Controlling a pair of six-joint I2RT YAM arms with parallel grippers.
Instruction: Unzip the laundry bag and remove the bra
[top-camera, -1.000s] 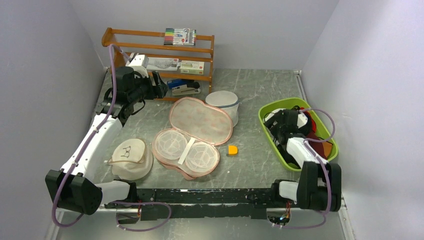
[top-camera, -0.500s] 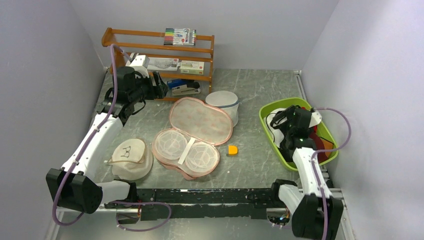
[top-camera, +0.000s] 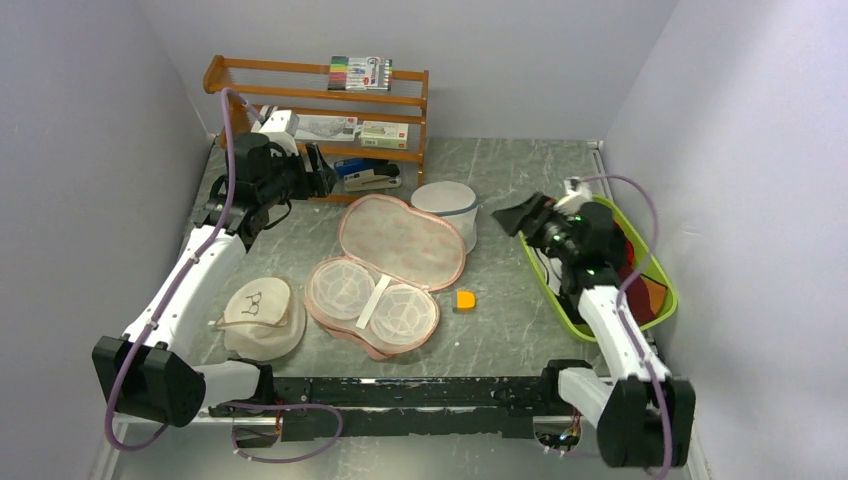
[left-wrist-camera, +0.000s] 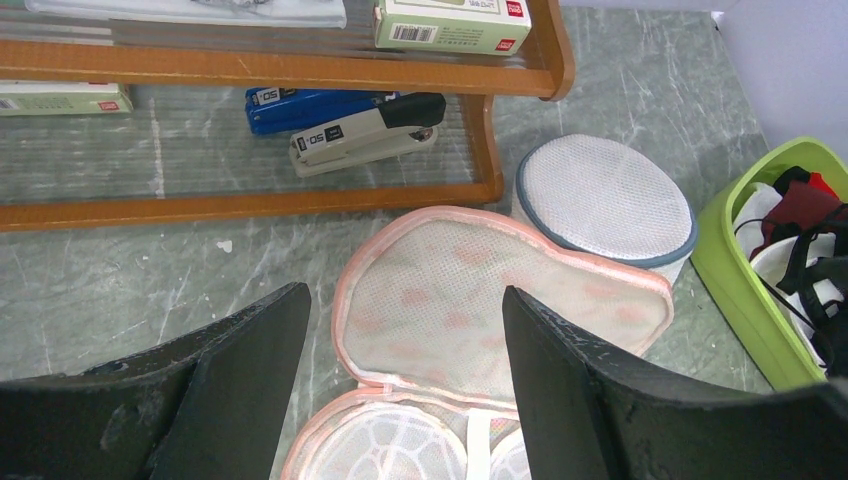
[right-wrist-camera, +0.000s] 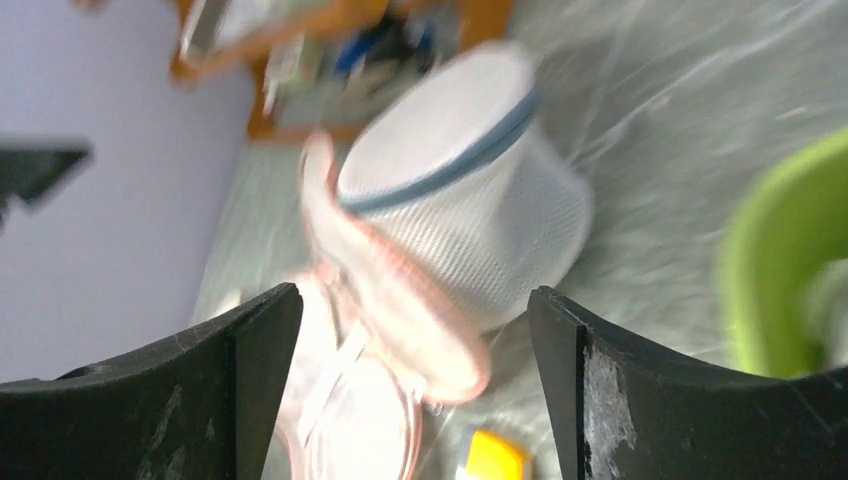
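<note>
Right gripper spread wide, empty, hovered over table by green bin, tips aimed at centre; left gripper spread too, empty, near wooden rack; laundry bag lay at table centre, unzipped, lid flipped back flat; white mesh cups with centre strip showed in near half; judged: if bra was there, pinch strip, lift straight, left pinning pink rim; mesh cylinder just behind lid, orange piece beside near half, both needed clearance; garments in bin, bra among them could not tell.
</note>
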